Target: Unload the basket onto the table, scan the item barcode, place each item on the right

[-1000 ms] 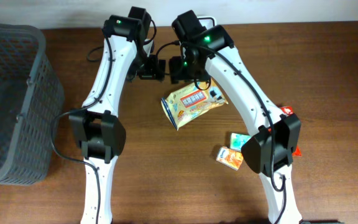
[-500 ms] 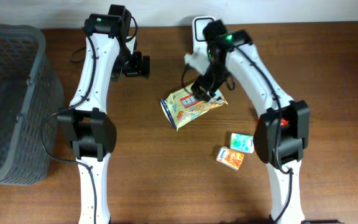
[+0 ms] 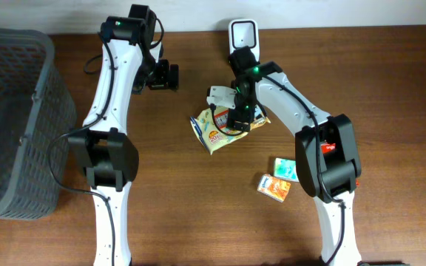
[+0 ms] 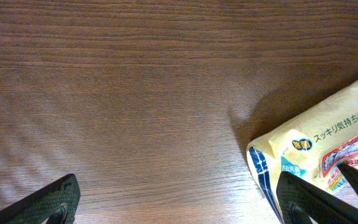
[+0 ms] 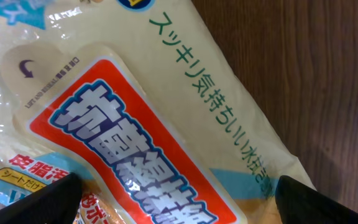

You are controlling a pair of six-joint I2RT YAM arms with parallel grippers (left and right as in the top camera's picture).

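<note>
The item is a yellow wet-wipe packet (image 3: 214,133) with a red label, lying flat mid-table. My right gripper (image 3: 235,112) hangs directly over it, open. In the right wrist view the packet (image 5: 166,106) fills the frame, and the two dark fingertips (image 5: 33,200) stand wide on either side of it. My left gripper (image 3: 163,76) is open above bare wood to the packet's back left. In the left wrist view its right fingertip (image 4: 316,200) overlaps a corner of the packet (image 4: 328,146). A white scanner (image 3: 242,34) stands at the back edge. No barcode shows.
A grey mesh basket (image 3: 13,118) fills the left side. Two small boxes (image 3: 288,169) (image 3: 274,187) lie right of the packet, near the right arm's base. A red item (image 3: 331,148) is partly hidden behind that arm.
My right gripper has come down from the back onto the packet and opened wide. The left arm swung left early on, then stayed still.
</note>
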